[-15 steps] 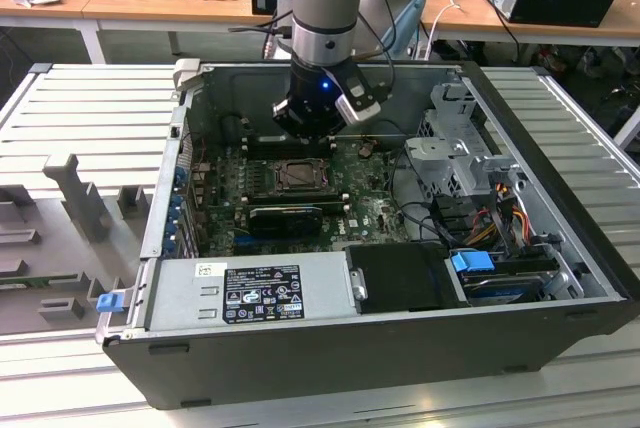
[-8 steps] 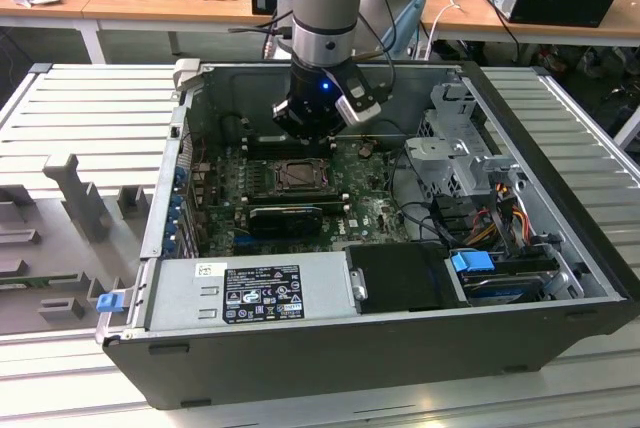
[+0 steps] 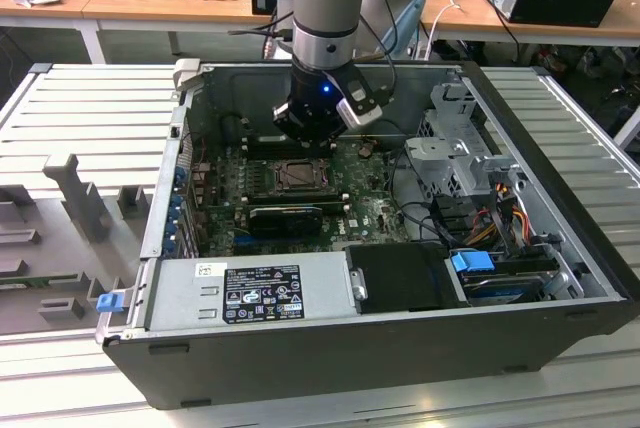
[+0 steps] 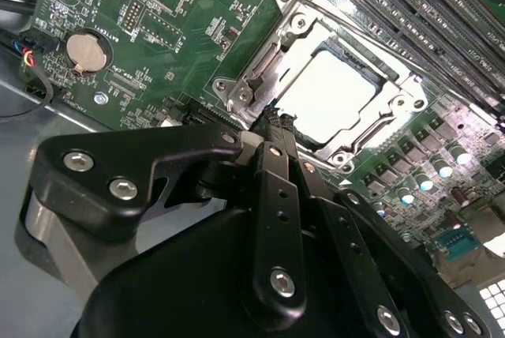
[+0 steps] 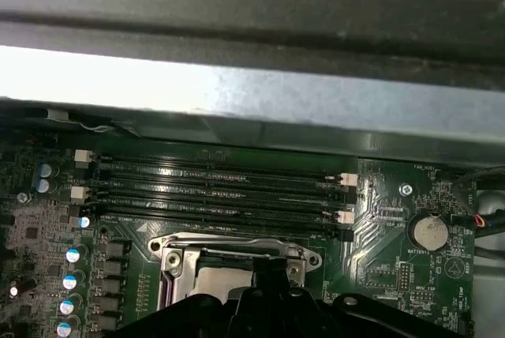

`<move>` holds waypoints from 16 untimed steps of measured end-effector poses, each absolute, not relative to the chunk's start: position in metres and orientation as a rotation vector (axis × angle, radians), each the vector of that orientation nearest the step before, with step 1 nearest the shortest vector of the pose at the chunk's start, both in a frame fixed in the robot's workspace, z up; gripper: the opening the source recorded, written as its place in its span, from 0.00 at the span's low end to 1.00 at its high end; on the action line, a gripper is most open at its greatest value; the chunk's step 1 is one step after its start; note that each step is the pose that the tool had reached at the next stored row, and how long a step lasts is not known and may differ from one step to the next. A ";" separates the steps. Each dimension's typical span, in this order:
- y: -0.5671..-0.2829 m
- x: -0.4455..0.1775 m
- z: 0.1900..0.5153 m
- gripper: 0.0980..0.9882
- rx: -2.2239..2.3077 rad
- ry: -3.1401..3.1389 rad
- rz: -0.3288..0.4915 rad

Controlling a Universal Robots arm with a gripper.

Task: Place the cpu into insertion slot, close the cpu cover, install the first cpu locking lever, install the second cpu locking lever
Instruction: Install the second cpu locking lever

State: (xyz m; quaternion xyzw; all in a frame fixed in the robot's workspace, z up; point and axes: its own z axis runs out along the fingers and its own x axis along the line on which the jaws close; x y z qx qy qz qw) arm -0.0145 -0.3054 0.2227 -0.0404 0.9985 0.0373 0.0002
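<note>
The cpu [image 4: 335, 93] lies flat in the insertion slot [image 4: 353, 55] on the green board, its silver top showing. The cpu cover [image 4: 264, 65] is down over it, framing it through its window. My gripper [image 4: 276, 119] is shut with nothing between the fingertips, which hang just above the cover's edge at one side of the socket. In the first wrist view the cover [image 5: 237, 242], the cpu [image 5: 209, 281] and the gripper [image 5: 272, 269] sit close together. In the exterior view the arm stands over the socket [image 3: 298, 176]. I cannot tell the locking levers apart from the cover's metal frame.
Long black memory slots [image 5: 221, 188] run beside the socket, and a coin battery [image 4: 85, 51] sits near it. A black card [image 3: 285, 218], the grey power supply [image 3: 250, 288] and a drive cage [image 3: 450, 158] crowd the case. The case wall [image 5: 252, 93] rises beyond the memory slots.
</note>
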 end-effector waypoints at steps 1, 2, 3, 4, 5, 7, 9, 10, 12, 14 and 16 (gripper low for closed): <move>-0.306 -0.015 0.223 0.01 -0.127 3.136 0.117; -0.306 -0.015 0.224 0.01 -0.127 3.136 0.117; -0.306 -0.015 0.226 0.01 -0.127 3.136 0.117; -0.306 -0.015 0.227 0.01 -0.127 3.136 0.117; -0.306 -0.015 0.228 0.01 -0.127 3.136 0.117; -0.306 -0.014 0.228 0.01 -0.127 3.136 0.118; -0.310 -0.015 0.228 0.01 -0.127 3.136 0.118; -0.310 -0.015 0.228 0.01 -0.127 3.136 0.118; -0.312 -0.015 0.228 0.01 -0.127 3.136 0.117; -0.314 -0.015 0.228 0.01 -0.127 3.136 0.118; -0.315 -0.015 0.228 0.01 -0.127 3.136 0.117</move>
